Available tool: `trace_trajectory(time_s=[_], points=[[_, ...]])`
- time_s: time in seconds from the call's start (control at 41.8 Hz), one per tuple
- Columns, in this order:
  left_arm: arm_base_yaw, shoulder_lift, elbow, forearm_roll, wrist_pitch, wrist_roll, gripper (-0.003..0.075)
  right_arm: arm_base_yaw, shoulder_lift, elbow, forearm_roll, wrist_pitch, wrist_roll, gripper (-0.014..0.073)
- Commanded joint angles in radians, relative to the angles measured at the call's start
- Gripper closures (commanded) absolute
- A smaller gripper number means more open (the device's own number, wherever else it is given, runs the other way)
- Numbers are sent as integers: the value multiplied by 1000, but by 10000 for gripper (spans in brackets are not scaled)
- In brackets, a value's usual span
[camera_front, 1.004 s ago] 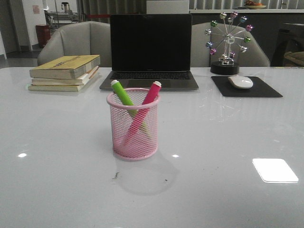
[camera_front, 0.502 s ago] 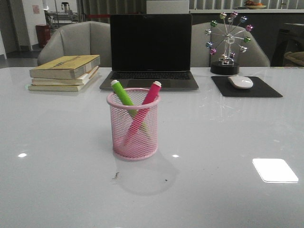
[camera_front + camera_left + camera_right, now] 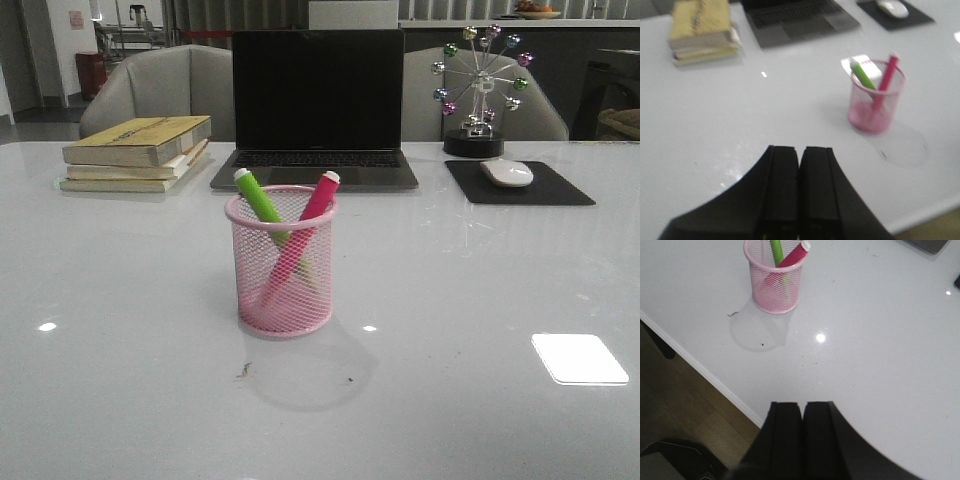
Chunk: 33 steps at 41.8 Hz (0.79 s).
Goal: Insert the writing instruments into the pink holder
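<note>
A round pink wire-mesh holder (image 3: 281, 262) on the glossy white desk (image 3: 480, 300) contains crossed green marker (image 3: 258, 203) and magenta marker (image 3: 312, 212); left pincer (image 3: 799, 187) and right pincer (image 3: 802, 432) are closed, empty.

The holder (image 3: 283, 262) is pink all over, with a criss-cross mesh pattern of small diamond holes. One marker (image 3: 258, 204) in it is bright green and the other marker (image 3: 311, 215) is deep pink, and both are capped with pale tips. The surface (image 3: 480, 300) is shiny white-grey. A black laptop (image 3: 316, 110) is seen behind, with yellowish books (image 3: 140, 150), a white mouse (image 3: 507, 172) on a black pad (image 3: 545, 190), and a silver wheel toy (image 3: 482, 85) with coloured balls. Both tools (image 3: 799, 185) (image 3: 801, 432) are black.
</note>
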Motion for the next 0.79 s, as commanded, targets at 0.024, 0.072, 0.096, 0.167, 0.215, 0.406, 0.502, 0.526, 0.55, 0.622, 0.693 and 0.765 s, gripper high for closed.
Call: trace_trajectory(time_s=[0.024, 0.072, 0.096, 0.167, 0.215, 0.406, 0.502, 0.526, 0.55, 0.622, 0.693, 0.765], points=[[173, -131, 150, -38, -328, -7, 629, 0, -4, -28, -6, -63, -3, 566], [225, -181, 208, -59, -381, -7, 629, 0, -4, -28, -6, -63, -3, 566], [257, -200, 243, -69, -410, -7, 629, 0, -4, -28, -6, -63, -3, 566], [329, -249, 323, -118, -470, -7, 629, 0, -4, -28, -6, -63, -3, 566], [357, -266, 369, -143, -498, -7, 629, 0, -4, -28, -6, -63, -3, 566], [374, -272, 482, -178, -606, -7, 629, 0, -4, -28, -6, -63, -3, 566], [369, -272, 480, -177, -597, -7, 629, 0, -4, -28, -6, -63, -3, 566], [366, -272, 480, -177, -597, -5, 629, 0, -4, -28, -6, -63, -3, 566], [367, -272, 480, -173, -597, -5, 629, 0, -4, -28, -6, -63, -3, 566], [365, -272, 480, -168, -597, 2, 629, 0, -4, -28, -6, -62, -3, 566], [365, -272, 480, -142, -597, 2, 629, 0, -4, -28, -6, -62, -3, 566], [365, -272, 480, -117, -613, 2, 629, 0, -4, -28, -6, -62, -3, 566]])
